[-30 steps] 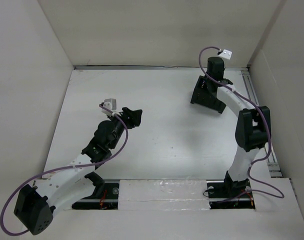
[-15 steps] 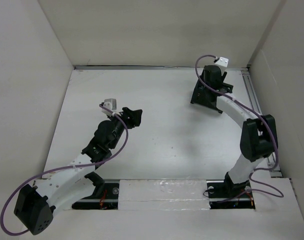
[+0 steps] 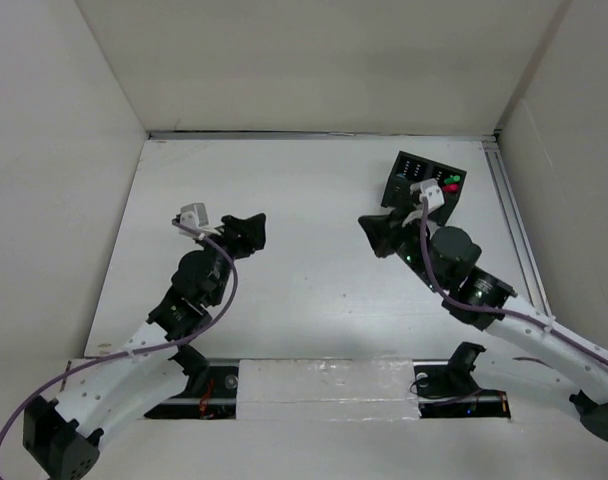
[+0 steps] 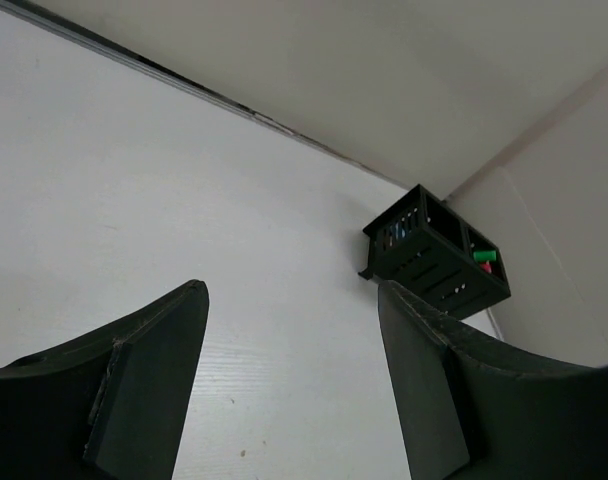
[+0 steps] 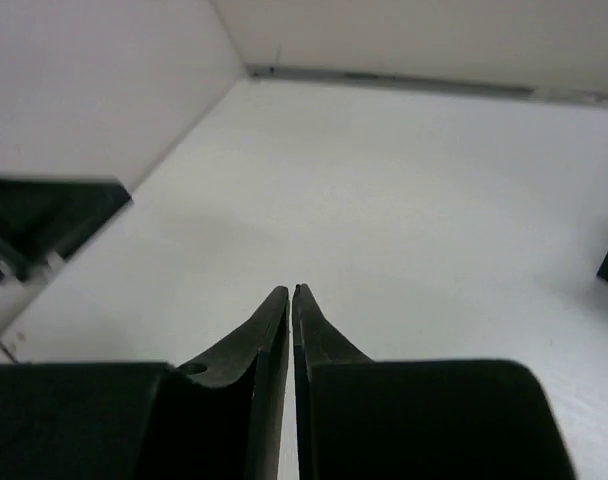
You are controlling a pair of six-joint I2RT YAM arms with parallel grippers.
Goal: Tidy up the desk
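Surface (image 3: 314,200) is seen as a large flat matte white top filling the floor of the enclosure, walled by off-white panels (image 3: 314,70). It is judged rigid, heavy and fixed, so it is not to be gripped itself, only what lies on it. Little slip is expected from the matte finish. One loose item is seen: a black box (image 3: 429,185) toward the far right, two compartments, with small red and green pieces (image 3: 451,183) in one. The box is judged light, stiff plastic, best taken by a wall or the divider. Right end effector (image 3: 379,232) is held just left of the box on the near side, jaws pressed together on nothing. Left end effector (image 4: 289,290) is held left of centre, jaws wide apart, nothing between. No obstruction is seen between either arm and the box. The edge rail (image 3: 509,230) and the right panel are near its far side.
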